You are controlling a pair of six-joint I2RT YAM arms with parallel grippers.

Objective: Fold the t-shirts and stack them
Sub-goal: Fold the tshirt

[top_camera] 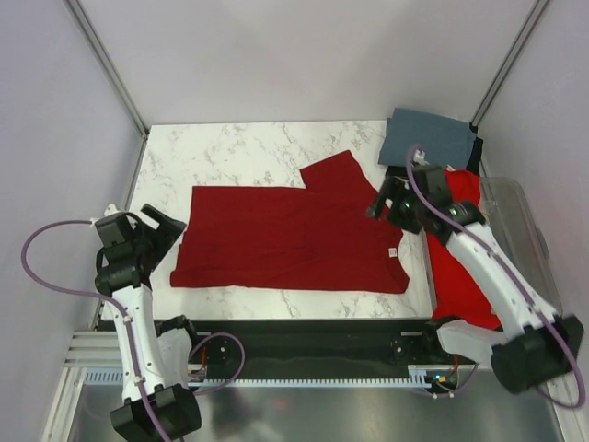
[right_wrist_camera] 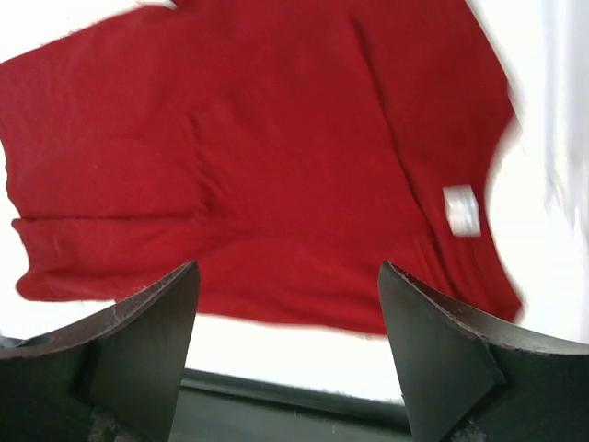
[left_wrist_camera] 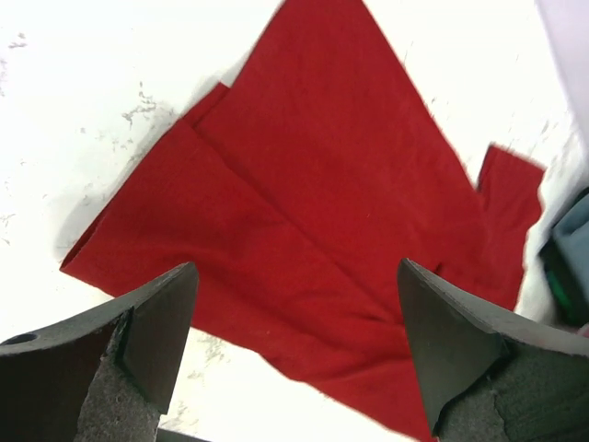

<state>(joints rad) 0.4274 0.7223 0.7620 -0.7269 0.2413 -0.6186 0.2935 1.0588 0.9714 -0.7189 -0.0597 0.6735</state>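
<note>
Closest to the top camera, the left arm (top_camera: 138,313) carries the left tool (top_camera: 168,224), spread wide, just beside the left edge of the dark crimson cloth t-shirt (top_camera: 290,239). This shirt lies folded flat in the middle of the white marble worktop (top_camera: 239,157). The right tool (top_camera: 377,204), also spread, hovers above the shirt's right part. A brighter red t-shirt (top_camera: 457,267) lies at the right edge, and a slate grey-blue t-shirt (top_camera: 428,138) is in the far right corner.

From the left wrist, the fingers (left_wrist_camera: 152,341) stand far apart and hold nothing, with crimson cloth below them.

From the right wrist it is the same, and a small white label (right_wrist_camera: 460,210) shows on the cloth.
</note>
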